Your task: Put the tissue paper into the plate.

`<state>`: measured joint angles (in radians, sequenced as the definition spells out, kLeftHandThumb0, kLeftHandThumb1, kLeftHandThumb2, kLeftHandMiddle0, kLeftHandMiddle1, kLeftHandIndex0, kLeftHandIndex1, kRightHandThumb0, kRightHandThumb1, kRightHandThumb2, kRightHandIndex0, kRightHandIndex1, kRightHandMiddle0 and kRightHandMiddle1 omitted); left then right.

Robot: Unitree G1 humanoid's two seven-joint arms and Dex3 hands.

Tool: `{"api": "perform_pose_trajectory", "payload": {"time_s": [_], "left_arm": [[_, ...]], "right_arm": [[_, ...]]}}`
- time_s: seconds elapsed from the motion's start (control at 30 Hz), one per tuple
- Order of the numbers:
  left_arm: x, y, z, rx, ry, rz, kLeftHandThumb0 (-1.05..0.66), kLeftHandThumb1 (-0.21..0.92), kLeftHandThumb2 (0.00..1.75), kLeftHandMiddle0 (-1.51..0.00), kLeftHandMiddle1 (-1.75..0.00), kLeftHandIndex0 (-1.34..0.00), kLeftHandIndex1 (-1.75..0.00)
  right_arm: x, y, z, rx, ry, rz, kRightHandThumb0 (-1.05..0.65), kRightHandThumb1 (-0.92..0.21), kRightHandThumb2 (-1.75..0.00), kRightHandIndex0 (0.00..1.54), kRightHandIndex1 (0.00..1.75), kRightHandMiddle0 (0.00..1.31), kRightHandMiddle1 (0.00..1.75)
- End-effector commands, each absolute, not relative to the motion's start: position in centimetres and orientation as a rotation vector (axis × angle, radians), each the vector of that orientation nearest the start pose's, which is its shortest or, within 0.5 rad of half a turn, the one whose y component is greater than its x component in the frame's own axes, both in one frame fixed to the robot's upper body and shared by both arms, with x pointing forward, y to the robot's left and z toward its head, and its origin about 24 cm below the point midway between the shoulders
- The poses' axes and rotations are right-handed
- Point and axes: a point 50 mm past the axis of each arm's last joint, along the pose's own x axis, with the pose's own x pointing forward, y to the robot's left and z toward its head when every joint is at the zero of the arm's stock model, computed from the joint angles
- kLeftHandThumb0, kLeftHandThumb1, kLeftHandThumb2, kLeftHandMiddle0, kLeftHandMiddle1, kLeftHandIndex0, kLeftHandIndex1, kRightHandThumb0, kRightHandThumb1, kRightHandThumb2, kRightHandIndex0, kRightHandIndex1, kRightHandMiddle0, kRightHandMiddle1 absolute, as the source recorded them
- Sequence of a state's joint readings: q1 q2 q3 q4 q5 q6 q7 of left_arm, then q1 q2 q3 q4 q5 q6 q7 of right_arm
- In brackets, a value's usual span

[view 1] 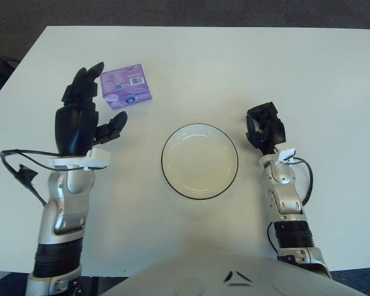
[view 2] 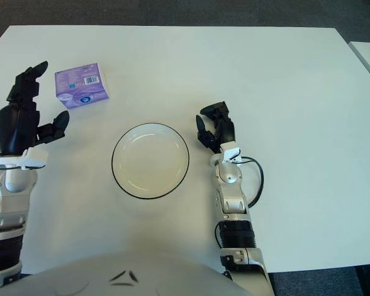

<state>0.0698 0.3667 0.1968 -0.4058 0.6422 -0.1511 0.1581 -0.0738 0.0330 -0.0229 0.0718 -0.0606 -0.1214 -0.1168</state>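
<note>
A purple pack of tissue paper [view 1: 126, 87] lies on the white table, at the far left. A white plate [view 1: 200, 161] with a dark rim stands empty in the middle near me. My left hand [view 1: 87, 117] is raised just left of the pack, fingers spread and open, holding nothing; its fingertips show beside the pack's left edge. My right hand [view 1: 266, 131] shows to the right of the plate, its fingers curled with nothing in them.
The white table [view 1: 234, 68] reaches to dark floor at the back and sides. A black cable [view 1: 18, 166] loops from my left wrist. A second cable [view 1: 307, 179] runs along my right forearm.
</note>
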Motion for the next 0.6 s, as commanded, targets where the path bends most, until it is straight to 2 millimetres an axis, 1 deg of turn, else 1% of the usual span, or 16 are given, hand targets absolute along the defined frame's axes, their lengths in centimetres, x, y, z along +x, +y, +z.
{"api": "perform_pose_trajectory", "payload": {"time_s": [0.0,0.17,0.33,0.57], "left_arm": [[21.8,22.6,16.1,1.1,-0.544,0.292,-0.76,0.92,0.84,-0.27,0.0,0.0,-0.45],[22.2,23.3,17.2,1.235,-0.546,0.281,-0.77,0.92,0.82,-0.21,0.0,0.0,-0.36],[23.7,23.6,19.3,1.358,-0.541,0.262,-0.79,0.92,0.84,-0.18,0.0,0.0,-0.28],[25.0,23.4,20.1,1.52,-0.51,0.235,-0.85,0.92,0.9,-0.15,0.0,0.0,-0.17]], "right_arm": [[25.5,-15.1,1.7,-0.017,0.068,-0.133,-0.35,-0.92,-0.47,0.42,0.94,0.23,1.7],[25.7,-14.9,1.6,-0.022,0.072,-0.13,-0.35,-0.92,-0.47,0.43,0.94,0.23,1.7],[25.9,-14.8,1.5,-0.017,0.075,-0.126,-0.35,-0.92,-0.47,0.44,0.94,0.24,1.69],[26.2,-14.7,1.4,-0.015,0.077,-0.124,-0.35,-0.92,-0.47,0.44,0.94,0.24,1.69]]}}
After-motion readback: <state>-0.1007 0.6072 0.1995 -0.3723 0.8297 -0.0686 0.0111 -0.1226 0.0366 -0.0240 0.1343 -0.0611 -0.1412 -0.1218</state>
